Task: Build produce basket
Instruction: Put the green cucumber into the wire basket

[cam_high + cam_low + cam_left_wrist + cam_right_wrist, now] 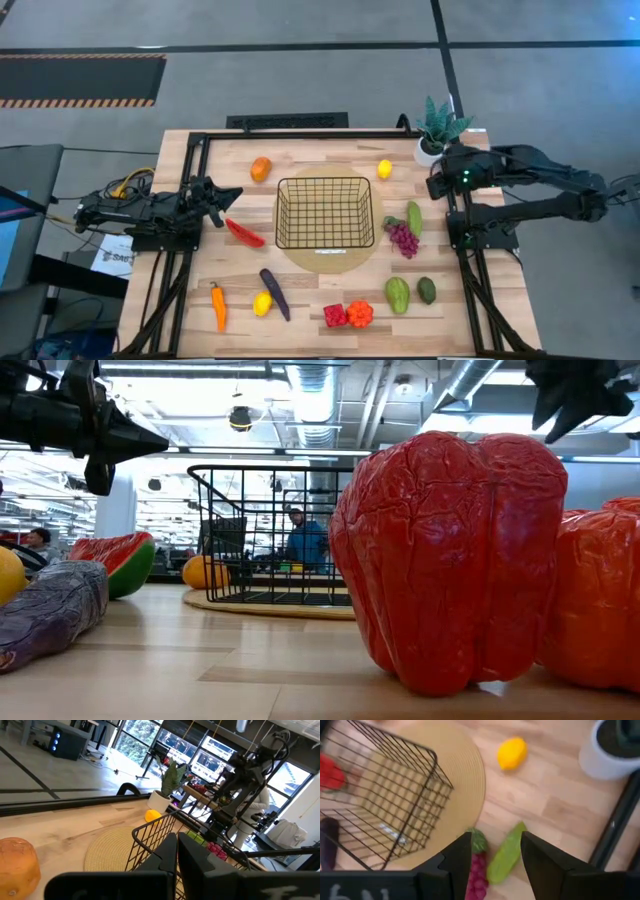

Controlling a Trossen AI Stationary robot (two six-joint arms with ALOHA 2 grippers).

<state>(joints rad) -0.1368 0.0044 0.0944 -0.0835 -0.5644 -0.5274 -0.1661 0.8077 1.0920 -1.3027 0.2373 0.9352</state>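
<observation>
We see the basket (pixel 325 213) empty on its round mat (pixel 330 258), with all the produce lying around it on the table (pixel 310 320). Our right gripper (pixel 492 857) hangs just beyond the basket's right side, jaws apart and empty, over the grapes (pixel 475 875) and a long green vegetable (pixel 506 854) that lie side by side. Our left gripper (pixel 228 197) waits off the basket's left side, jaws together, near the watermelon slice (pixel 244 233).

The risk, as we judge it, is that the grapes and the green vegetable touch, so a descent slightly off centre could pinch both or push one away. A careless carry could also clip the basket's rim and slide it off the mat.

We can read no labels or writing.
</observation>
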